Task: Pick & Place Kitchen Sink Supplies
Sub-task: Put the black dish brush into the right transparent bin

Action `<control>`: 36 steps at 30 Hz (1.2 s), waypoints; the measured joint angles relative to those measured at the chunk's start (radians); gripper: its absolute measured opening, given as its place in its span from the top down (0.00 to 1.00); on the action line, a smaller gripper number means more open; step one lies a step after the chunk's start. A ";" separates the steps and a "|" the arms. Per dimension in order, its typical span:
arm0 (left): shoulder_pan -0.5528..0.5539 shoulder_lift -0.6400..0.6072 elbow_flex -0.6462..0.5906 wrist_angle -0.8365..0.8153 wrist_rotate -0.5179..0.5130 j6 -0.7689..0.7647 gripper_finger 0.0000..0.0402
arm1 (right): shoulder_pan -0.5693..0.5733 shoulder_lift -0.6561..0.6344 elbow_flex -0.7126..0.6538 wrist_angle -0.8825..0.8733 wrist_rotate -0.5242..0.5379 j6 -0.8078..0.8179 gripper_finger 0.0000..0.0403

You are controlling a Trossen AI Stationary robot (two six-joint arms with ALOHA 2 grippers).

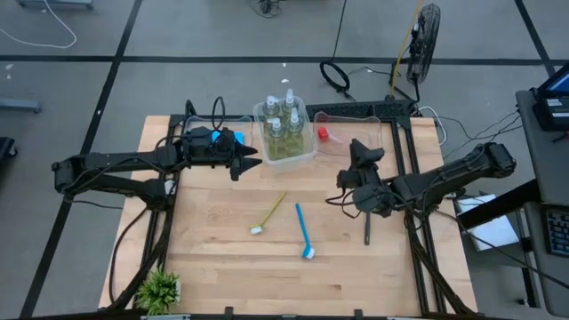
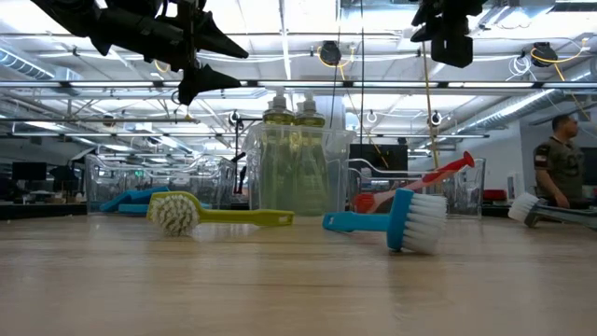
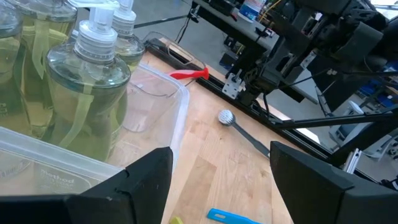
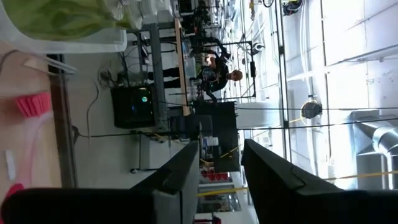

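Several clear pump bottles [image 1: 283, 124] [image 3: 87, 81] of yellow-green liquid stand in a clear bin [image 1: 311, 147]. My left gripper [image 1: 247, 162] [image 3: 221, 152] hovers open just left of that bin, above the table. A blue sponge [image 1: 220, 138] shows under the left arm, partly hidden. The red brush [image 1: 324, 133] [image 3: 189, 74] lies in a second clear bin [image 1: 378, 120]. My right gripper [image 1: 364, 149] [image 4: 221, 146] hangs slightly open in the air beside that bin. The yellow-green brush [image 1: 269, 213], blue brush [image 1: 304, 233] and dark grey brush [image 1: 366, 227] lie flat on the table.
A small green potted plant [image 1: 160, 289] stands at the table's near left corner. In the low view both grippers [image 2: 210, 70] [image 2: 448, 47] hang well above the brushes [image 2: 401, 221]. A person [image 2: 560, 173] stands in the room beyond the table.
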 joint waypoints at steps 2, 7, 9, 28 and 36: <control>0.000 0.000 0.000 0.000 0.000 0.000 0.33 | 0.002 0.000 0.000 0.000 0.000 0.014 0.72; 0.000 0.000 0.000 0.000 0.000 0.000 0.33 | 0.003 0.000 0.000 0.000 -0.067 0.083 0.72; 0.000 0.000 0.000 0.000 0.000 0.000 0.33 | 0.003 0.000 0.000 0.002 -0.159 0.179 0.72; 0.000 0.000 0.000 0.000 -0.058 -0.009 0.33 | -0.005 -0.063 0.000 -0.165 -1.231 1.316 0.72; -0.001 0.000 0.000 0.000 -0.052 -0.009 0.33 | 0.000 -0.087 0.001 -0.485 -1.470 1.755 0.72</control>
